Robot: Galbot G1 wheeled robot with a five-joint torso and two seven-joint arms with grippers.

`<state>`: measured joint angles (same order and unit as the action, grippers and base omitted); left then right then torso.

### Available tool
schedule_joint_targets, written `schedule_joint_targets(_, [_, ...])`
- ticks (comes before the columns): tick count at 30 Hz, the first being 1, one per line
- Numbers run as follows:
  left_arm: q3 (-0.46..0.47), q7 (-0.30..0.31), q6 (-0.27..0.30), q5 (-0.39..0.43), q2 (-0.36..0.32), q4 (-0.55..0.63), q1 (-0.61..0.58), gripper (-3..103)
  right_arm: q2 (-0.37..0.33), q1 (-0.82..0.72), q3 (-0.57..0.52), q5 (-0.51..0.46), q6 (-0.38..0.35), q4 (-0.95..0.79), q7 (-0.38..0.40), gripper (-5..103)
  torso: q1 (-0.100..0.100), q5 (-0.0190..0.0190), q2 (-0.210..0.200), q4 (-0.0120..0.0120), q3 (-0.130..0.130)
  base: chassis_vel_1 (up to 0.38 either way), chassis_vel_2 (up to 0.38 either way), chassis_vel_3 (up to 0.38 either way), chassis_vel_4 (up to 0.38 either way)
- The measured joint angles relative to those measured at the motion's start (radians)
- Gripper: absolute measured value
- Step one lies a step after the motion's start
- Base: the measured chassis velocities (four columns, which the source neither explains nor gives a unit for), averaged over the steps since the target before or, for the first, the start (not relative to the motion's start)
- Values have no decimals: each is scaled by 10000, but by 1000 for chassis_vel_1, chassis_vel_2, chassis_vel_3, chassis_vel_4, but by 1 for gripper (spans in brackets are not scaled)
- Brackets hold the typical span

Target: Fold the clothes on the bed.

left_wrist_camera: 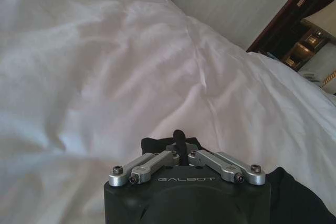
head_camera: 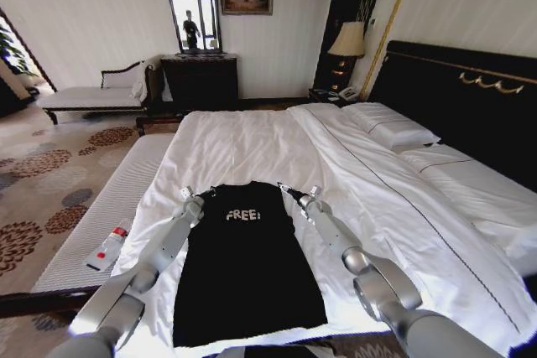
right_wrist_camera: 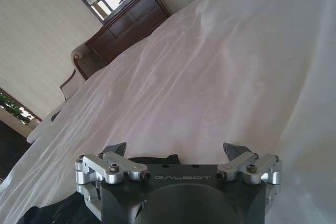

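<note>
The black T-shirt [head_camera: 247,266] with its white "FREE!" lettering lies flat on the white duvet of the bed [head_camera: 252,148], near the side edge closest to the robot, its collar end pointing toward the far side of the bed and its hem toward the robot. The sleeves look folded in, so the cloth forms a long, narrow shape.

The left claw [head_camera: 195,199] sits at the shirt's left shoulder corner, and the right claw [head_camera: 300,195] at the right shoulder corner, so the garment's top edge runs between the two.

In the left wrist view, the left claw [left_wrist_camera: 179,141] has its fingers drawn together at the tip with a bit of black cloth rising between them; it appears to be clenched on the T-shirt [left_wrist_camera: 294,198], though the pinch point itself is small and hard to make out. In the right wrist view, the right claw [right_wrist_camera: 176,150] stands released, its fingertips [right_wrist_camera: 116,149] spread wide apart, with the black T-shirt [right_wrist_camera: 152,159] edge lying just below and between them on the duvet.

Beside the bed on the robot's left, a pale striped bench [head_camera: 101,207] carries a small bottle [head_camera: 109,246].
</note>
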<state>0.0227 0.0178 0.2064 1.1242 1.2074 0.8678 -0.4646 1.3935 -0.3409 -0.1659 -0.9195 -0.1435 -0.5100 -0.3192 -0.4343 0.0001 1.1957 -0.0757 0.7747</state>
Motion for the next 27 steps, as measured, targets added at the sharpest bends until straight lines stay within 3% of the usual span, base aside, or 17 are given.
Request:
schedule_joint_targets(14, [-159,59,18,139,-75,69,58,2,446,59,-314,877,-197,512,-239,103,0,-1,1,-3,0,0,0,0,0])
schedule_joint_targets(19, [-142,53,20,159,-75,69,12,2,613,98,-438,1002,-273,757,-76,96,0,-2,0,-2,0,0,0,0,0])
schedule_joint_targets(22, [-131,37,22,160,-97,65,1,2,696,203,-492,1092,-279,920,-53,88,0,-1,0,-2,-1,0,0,0,0])
schedule_joint_targets(25, [-125,3,24,161,-95,-10,20,2,780,306,-498,1150,-280,1002,-34,71,0,-1,1,-1,0,0,0,0,0])
schedule_joint_targets(27, [-123,-14,23,161,-79,-55,46,2,826,361,-489,1190,-280,1053,-25,71,0,-1,0,0,0,0,0,0,0])
